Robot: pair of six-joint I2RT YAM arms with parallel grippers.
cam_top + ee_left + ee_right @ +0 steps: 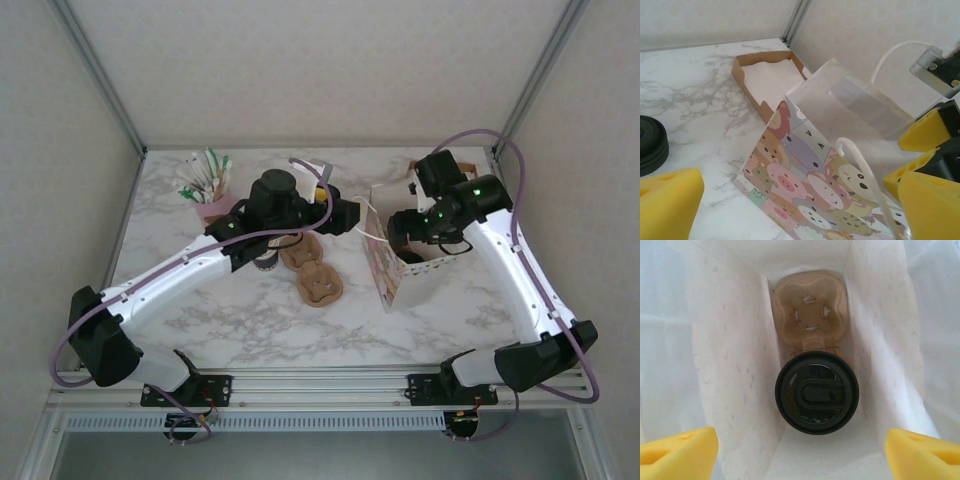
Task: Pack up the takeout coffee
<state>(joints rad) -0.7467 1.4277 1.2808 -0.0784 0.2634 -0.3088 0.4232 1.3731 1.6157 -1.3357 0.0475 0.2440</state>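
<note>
Marble table [220, 320], bag [388, 275] right of centre: coffee [816, 392] sits in the carrier [809, 315] on the bag floor, right gripper [800, 455] above it, jaws spread and empty, left gripper [797, 200] open beside the bag; placing looks done, next lift right arm clear of walls.

Black-lidded takeout coffee [817, 392]; cartoon-animal bag [800, 200]

Black-lidded paper coffee cup [816, 392] inside cartoon-printed paper bag [730, 365], on the near end of brown cardboard cup carrier [810, 310] (lid up). Bag right of centre on marble table [230, 320]; one loose brown cardboard two-cup carrier left of it; open cardboard box [445, 262] right.
</note>
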